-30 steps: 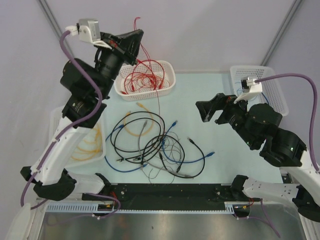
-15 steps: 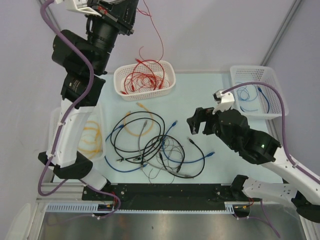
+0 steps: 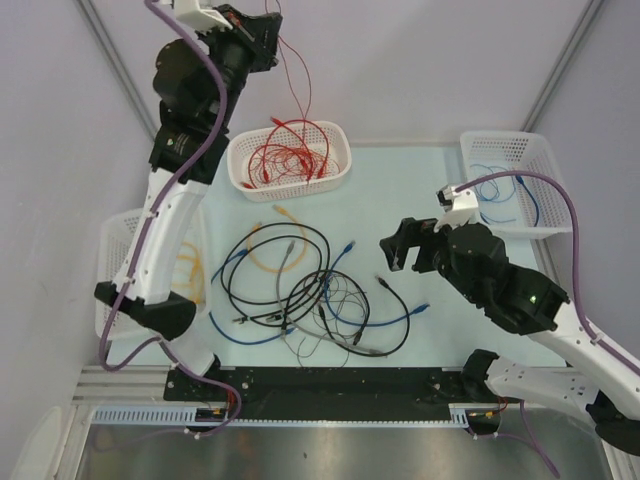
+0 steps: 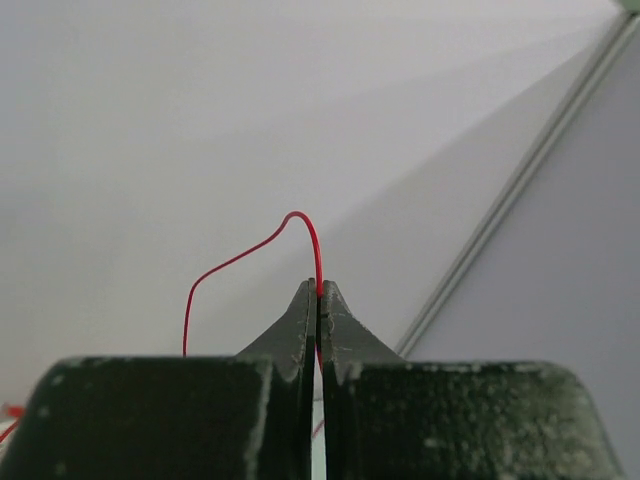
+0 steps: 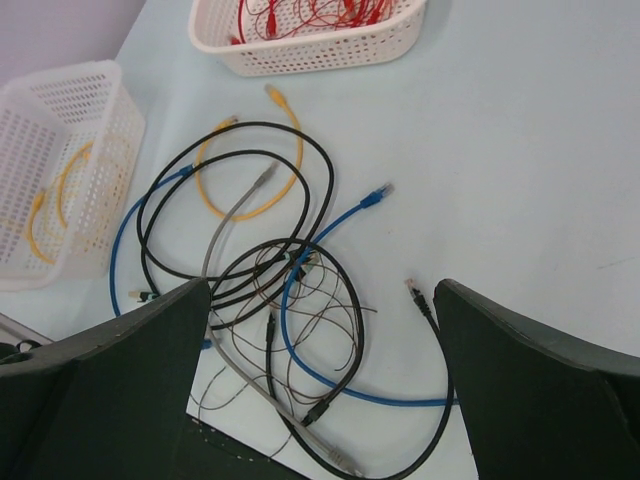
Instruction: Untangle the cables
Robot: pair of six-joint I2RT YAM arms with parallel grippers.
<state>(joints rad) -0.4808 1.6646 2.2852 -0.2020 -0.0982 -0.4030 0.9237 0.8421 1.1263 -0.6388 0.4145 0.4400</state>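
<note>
The cables lie in a tangle [image 3: 300, 290] mid-table: black loops, blue, yellow, grey and thin brown strands. My left gripper [image 3: 265, 35] is raised high above the back of the table. It is shut on a thin red wire [image 4: 300, 218], which hangs down [image 3: 306, 80] into the white basket [image 3: 238, 180] of red wires. My right gripper [image 3: 405, 245] hovers just right of the tangle, open and empty. In the right wrist view its fingers [image 5: 150, 350] frame the tangle [image 5: 290, 300] below, and a black plug end [image 5: 415, 292] lies near the right finger.
A white basket [image 3: 545, 165] at the back right holds blue cables. Another basket [image 3: 115, 235] at the left edge holds yellow cables [image 5: 45, 215]. A black rail [image 3: 330, 385] runs along the table's near edge.
My left arm has moved toward the back of the table, drawing the red wire further out of the basket. My right arm came almost straight down.
</note>
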